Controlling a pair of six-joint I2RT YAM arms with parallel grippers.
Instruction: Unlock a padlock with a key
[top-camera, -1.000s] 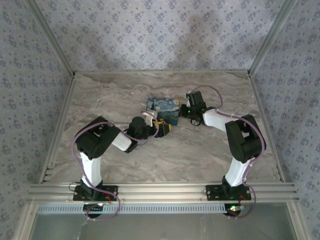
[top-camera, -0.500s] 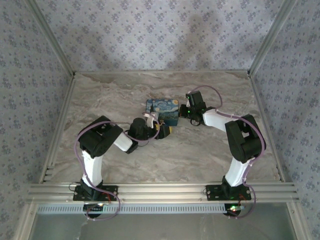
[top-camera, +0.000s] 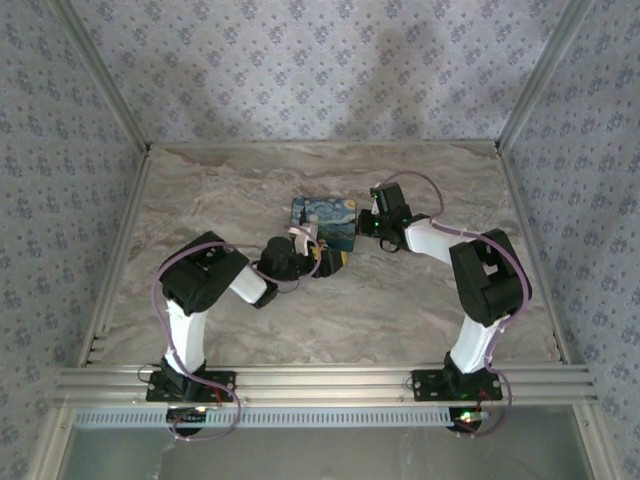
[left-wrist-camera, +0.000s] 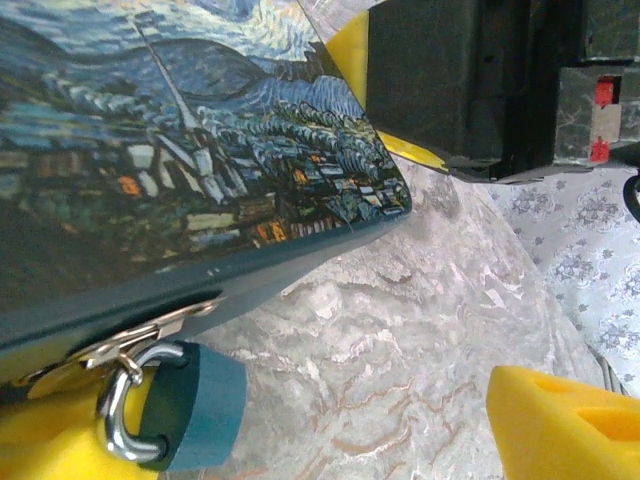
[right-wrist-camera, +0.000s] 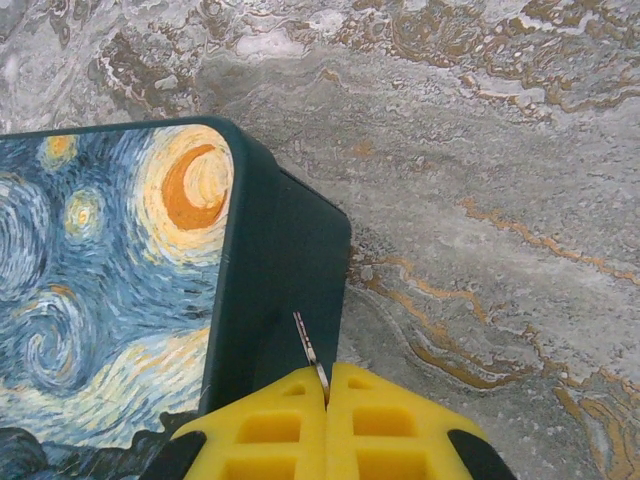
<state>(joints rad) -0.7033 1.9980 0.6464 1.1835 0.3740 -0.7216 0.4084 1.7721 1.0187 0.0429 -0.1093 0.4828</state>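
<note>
Top external — left arm (top-camera: 215, 280) perhaps a touch rightward, right hand (top-camera: 362, 226) unmoved

We see the left arm (top-camera: 207, 275) shifted a little toward the worktop's (top-camera: 400, 300) right edge, its elbow now closer to the box (top-camera: 325, 215). The left gripper (top-camera: 328, 259) dipped toward the near edge, then came back beside the box's near right corner. The right gripper (top-camera: 366, 224) has not visibly moved.
</note>
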